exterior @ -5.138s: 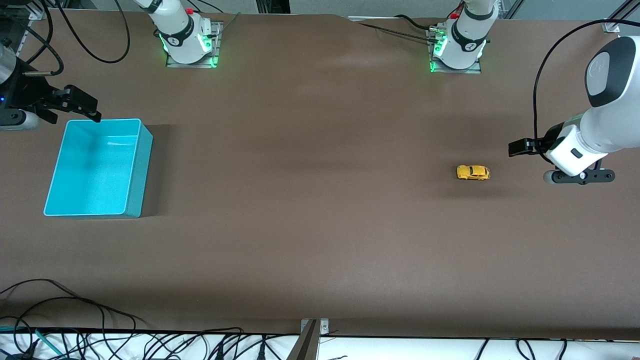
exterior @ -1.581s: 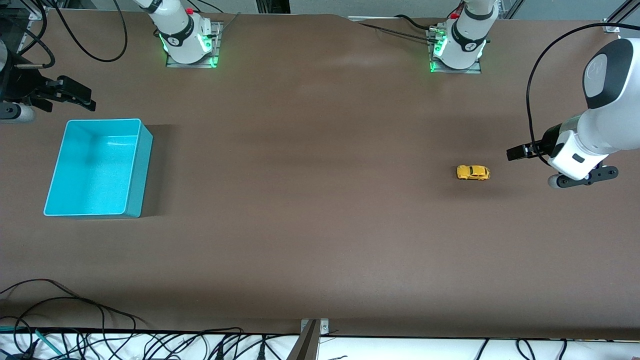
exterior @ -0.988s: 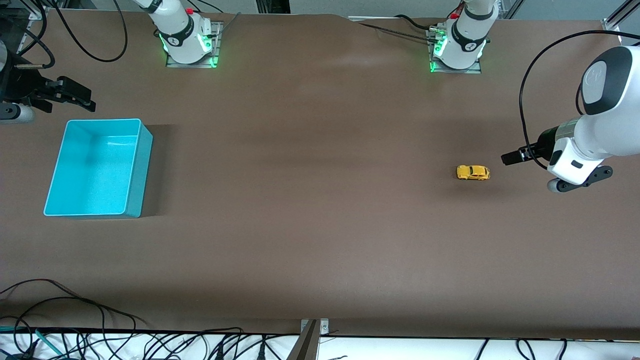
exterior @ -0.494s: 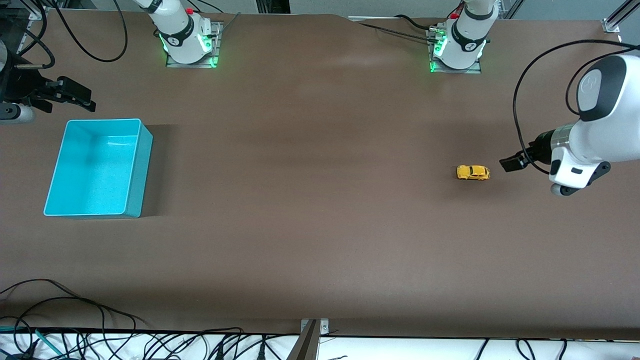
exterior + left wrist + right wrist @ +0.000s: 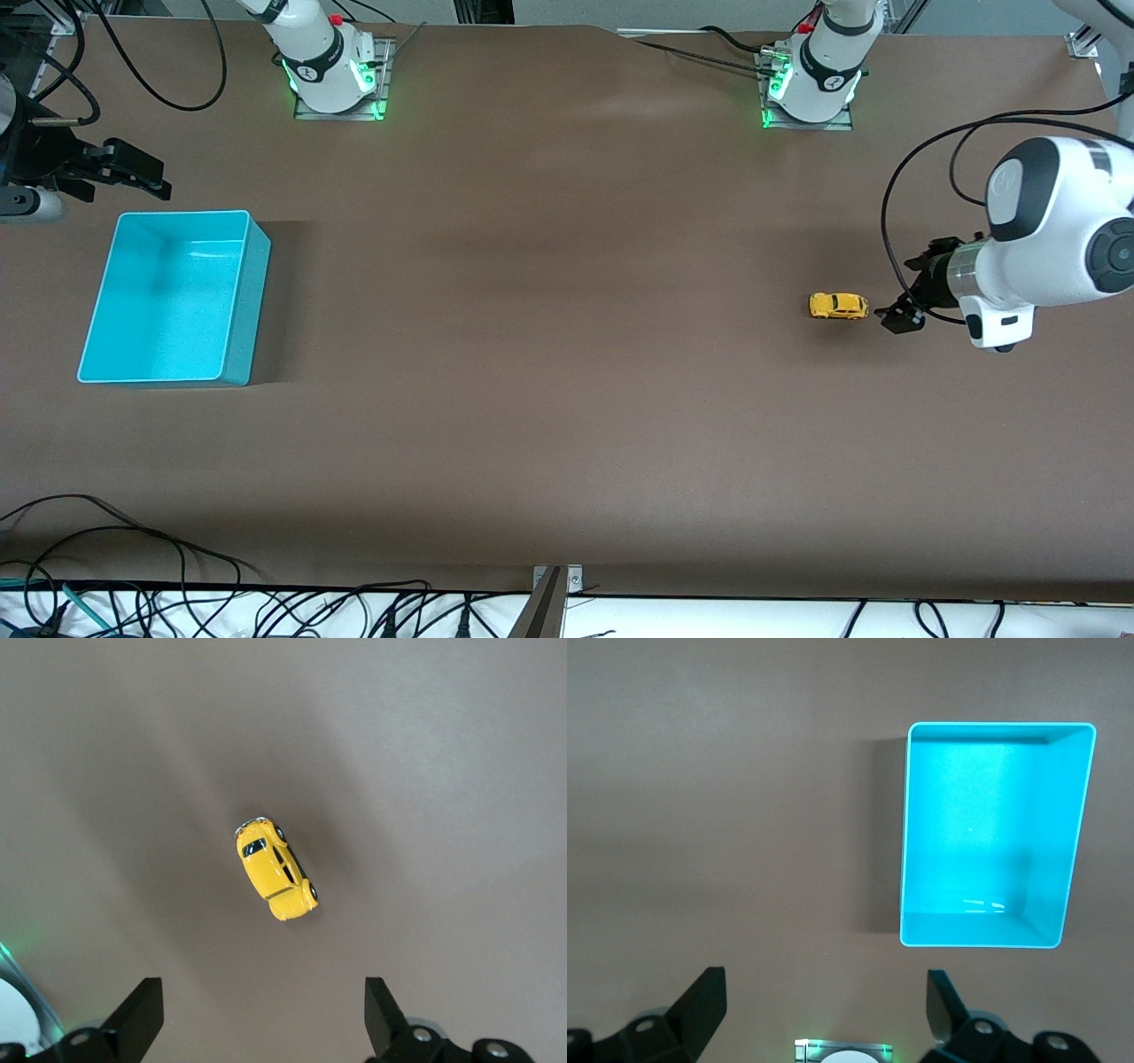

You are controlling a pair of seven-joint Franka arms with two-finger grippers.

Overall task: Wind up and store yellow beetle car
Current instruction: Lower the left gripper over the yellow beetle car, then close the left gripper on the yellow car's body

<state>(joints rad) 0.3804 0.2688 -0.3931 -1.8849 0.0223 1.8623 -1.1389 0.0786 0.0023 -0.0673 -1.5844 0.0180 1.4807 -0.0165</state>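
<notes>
The yellow beetle car (image 5: 837, 306) stands on its wheels on the brown table toward the left arm's end. In the left wrist view the car (image 5: 275, 870) lies a short way ahead of the fingers, not between them. My left gripper (image 5: 905, 294) hovers just beside the car, on the side away from the bin. It is open, and this gripper (image 5: 264, 1028) holds nothing. My right gripper (image 5: 142, 175) waits open and empty over the table next to the turquoise bin (image 5: 255, 292). The bin (image 5: 983, 833) is empty.
Both arm bases (image 5: 332, 71) (image 5: 811, 80) glow green along the table edge farthest from the front camera. Cables (image 5: 133, 567) lie along the nearest edge. Bare brown table stretches between the car and the bin.
The left arm has turned its wrist and brought its gripper closer to the car. The car and the bin have not moved, and the right arm has drawn back slightly.
</notes>
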